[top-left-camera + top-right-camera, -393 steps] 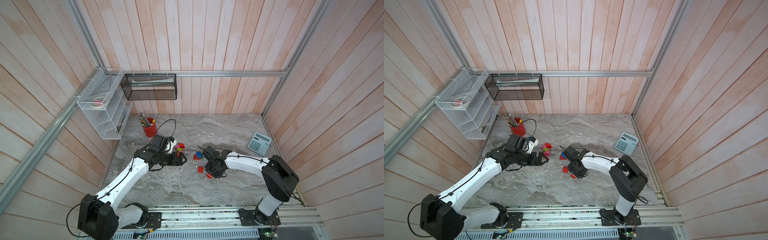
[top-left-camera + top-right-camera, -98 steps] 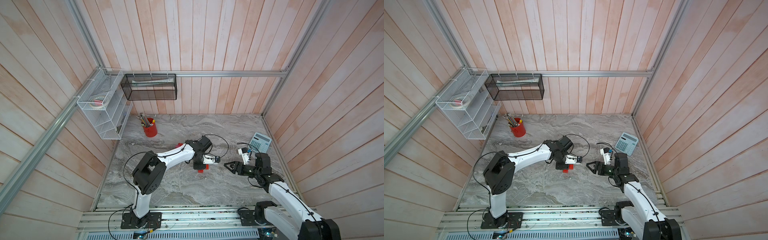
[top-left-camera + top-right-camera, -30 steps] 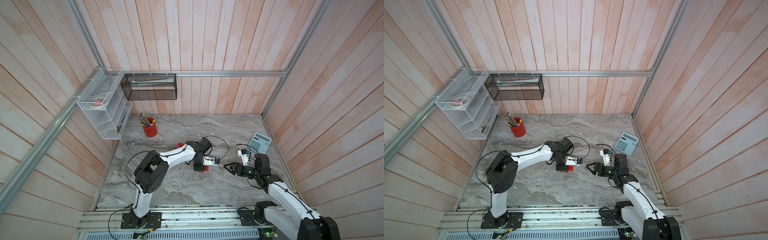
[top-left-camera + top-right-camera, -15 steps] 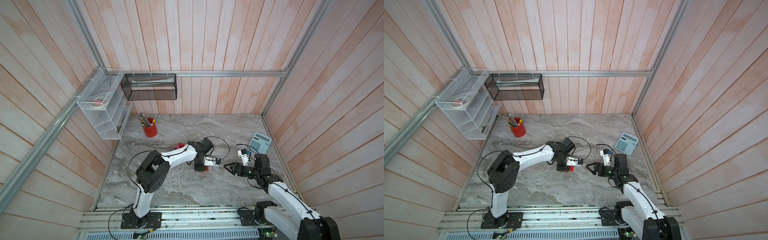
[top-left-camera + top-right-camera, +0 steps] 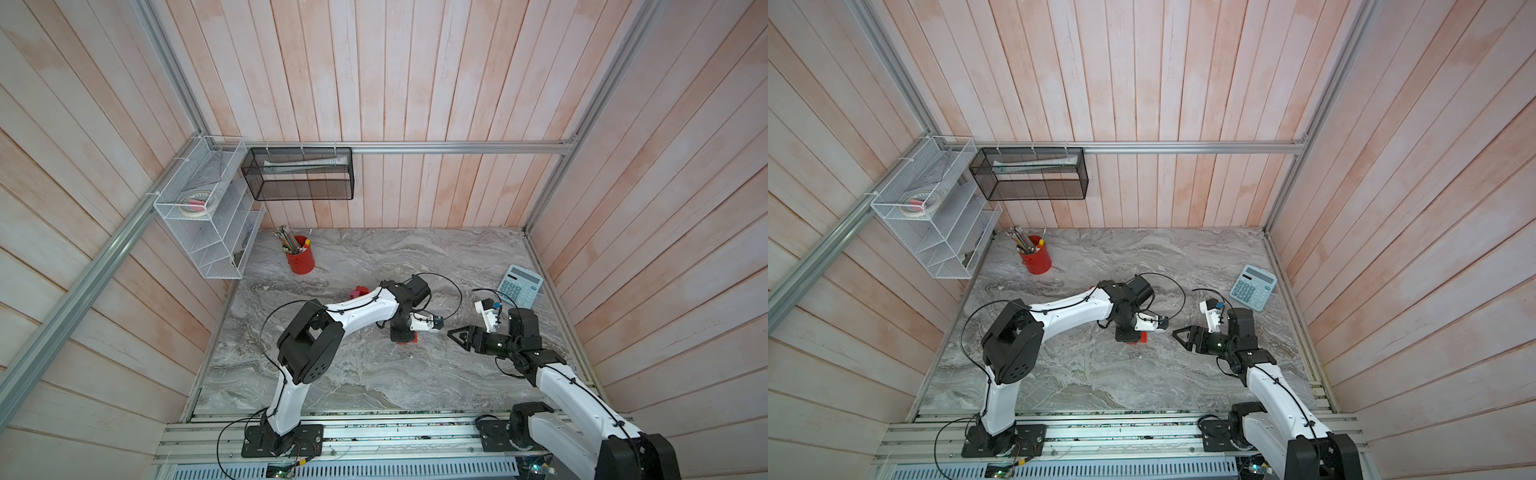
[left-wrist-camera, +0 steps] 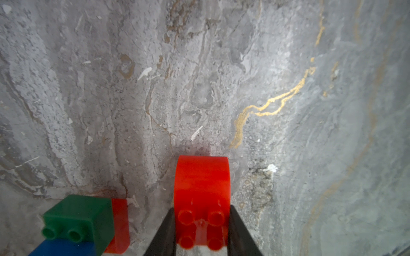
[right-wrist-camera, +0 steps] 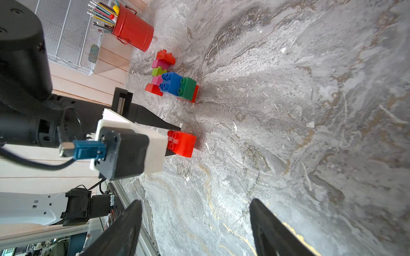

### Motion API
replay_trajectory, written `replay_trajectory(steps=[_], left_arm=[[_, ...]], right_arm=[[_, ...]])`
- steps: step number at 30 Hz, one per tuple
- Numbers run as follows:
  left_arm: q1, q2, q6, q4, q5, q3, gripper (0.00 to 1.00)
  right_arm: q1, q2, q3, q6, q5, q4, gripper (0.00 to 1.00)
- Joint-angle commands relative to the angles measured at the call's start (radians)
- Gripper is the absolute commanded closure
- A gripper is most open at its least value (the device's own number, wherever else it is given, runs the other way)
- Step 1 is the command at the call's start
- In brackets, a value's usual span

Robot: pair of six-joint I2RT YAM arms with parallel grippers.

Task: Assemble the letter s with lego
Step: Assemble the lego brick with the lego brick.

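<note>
Far left stands a red cup (image 5: 300, 262). The brick cluster (image 7: 175, 85) sits mid-counter (image 5: 374, 374), just far-left of the left fingers (image 6: 165, 237), which are clenched on a red brick (image 6: 202, 184) against the counter. To the right, the right fingers (image 7: 266, 230) hang released, holding nothing.

The left gripper (image 6: 201, 212) now clamps a red brick (image 6: 202, 184) (right arm (image 5: 561, 386) withdrew)
</note>
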Motion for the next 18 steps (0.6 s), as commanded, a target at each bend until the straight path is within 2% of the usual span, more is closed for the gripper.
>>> replay_trajectory(steps=[1, 8, 18], left_arm=[[0.006, 0.028, -0.023, 0.005, -0.007, 0.002, 0.62], [0.030, -0.031, -0.028, 0.029, 0.050, -0.008, 0.46], [0.042, -0.060, 0.026, 0.070, 0.078, -0.088, 0.39]], right_arm=[[0.003, -0.009, 0.033, -0.016, -0.021, -0.014, 0.22], [0.005, -0.005, 0.044, -0.028, -0.022, -0.015, 0.22], [0.004, -0.007, 0.046, -0.032, -0.023, -0.018, 0.22]])
